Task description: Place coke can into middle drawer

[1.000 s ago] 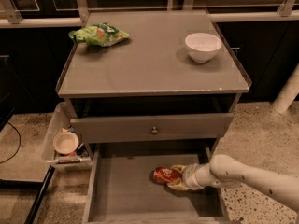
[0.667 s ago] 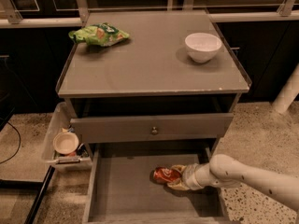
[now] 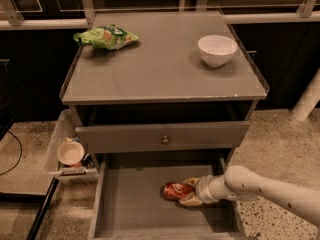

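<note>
The coke can [image 3: 175,190] is a small red-orange can lying on its side on the grey floor of the open middle drawer [image 3: 130,204], toward the right. My gripper [image 3: 192,192] reaches in from the right on a white arm, and its fingers sit around the can's right end, low over the drawer floor. The closed drawer front with a round knob [image 3: 165,140] is just above.
On the cabinet top sit a green chip bag [image 3: 106,36] at the back left and a white bowl [image 3: 217,49] at the back right. A plastic bin [image 3: 62,151] holding a small bowl [image 3: 70,153] stands left of the cabinet. A white post [image 3: 307,101] stands at the right.
</note>
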`<state>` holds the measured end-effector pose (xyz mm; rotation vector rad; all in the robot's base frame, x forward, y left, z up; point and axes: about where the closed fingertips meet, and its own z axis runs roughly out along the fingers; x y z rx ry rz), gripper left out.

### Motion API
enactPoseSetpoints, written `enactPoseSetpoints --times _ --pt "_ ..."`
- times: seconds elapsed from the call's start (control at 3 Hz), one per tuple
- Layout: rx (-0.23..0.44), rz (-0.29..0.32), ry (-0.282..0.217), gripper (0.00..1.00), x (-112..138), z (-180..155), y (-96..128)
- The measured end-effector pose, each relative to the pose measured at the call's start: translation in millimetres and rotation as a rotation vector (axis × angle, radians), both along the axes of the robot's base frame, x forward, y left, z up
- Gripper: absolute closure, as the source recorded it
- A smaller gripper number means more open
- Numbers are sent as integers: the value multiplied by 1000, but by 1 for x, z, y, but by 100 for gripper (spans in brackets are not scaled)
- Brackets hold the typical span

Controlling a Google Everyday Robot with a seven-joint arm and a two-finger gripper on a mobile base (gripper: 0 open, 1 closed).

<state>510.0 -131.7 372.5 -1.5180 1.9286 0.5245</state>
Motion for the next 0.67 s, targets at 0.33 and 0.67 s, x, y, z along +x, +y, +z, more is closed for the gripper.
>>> enactPoseSetpoints --times 0.33,0.67 --pt "0 0 0 12 0 0 0" --pt "-9 7 -15 0 -8 12 -3"
